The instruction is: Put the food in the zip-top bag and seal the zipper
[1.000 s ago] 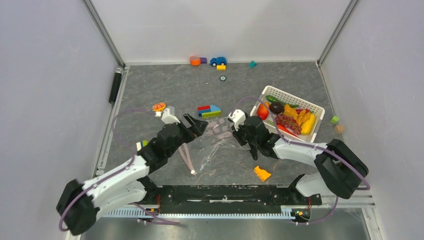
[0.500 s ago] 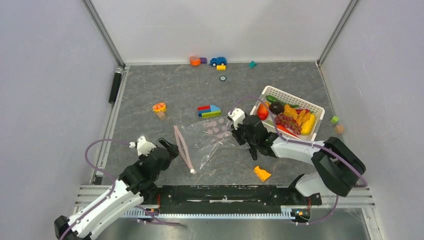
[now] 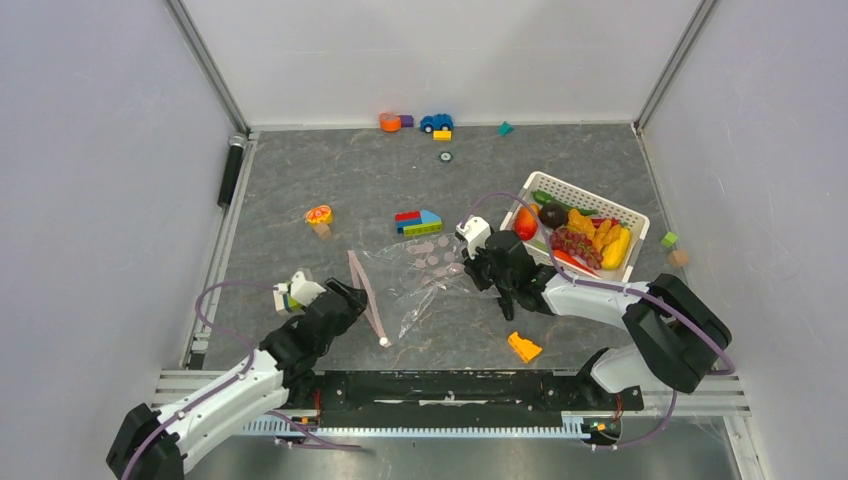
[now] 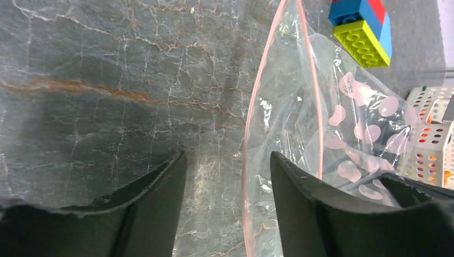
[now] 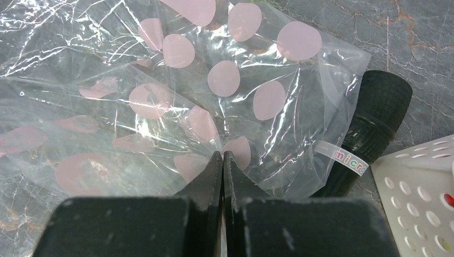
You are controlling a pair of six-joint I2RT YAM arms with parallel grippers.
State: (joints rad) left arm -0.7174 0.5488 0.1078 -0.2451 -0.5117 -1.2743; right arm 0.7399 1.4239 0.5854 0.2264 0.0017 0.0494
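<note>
Low and left of centre in the overhead view, the left pincer (image 3: 348, 294) sits with its fingers apart, just beside the zipper (image 3: 366, 292), and holds nothing. Past it, mid-frame, the zip-top bag (image 3: 425, 283) lies crumpled on the tabletop (image 3: 300, 180), with its mouth toward the left arm. At the bag's right end, the right pincer (image 5: 222, 156) has its fingers pressed together on a fold of the film.

Judging by the wrinkles and glare, the bag is very light, limp and slick. It will likely slide or bunch if pushed, and 1 pinch alone will not keep the mouth open. The pink strip looks like the firmest part, so the rim there seems the best hold.

Farther right, the food (image 3: 583, 236) sits in a white basket (image 3: 592, 198), with none of it in the bag. These small hard pieces should be light but smooth and prone to rolling.
</note>
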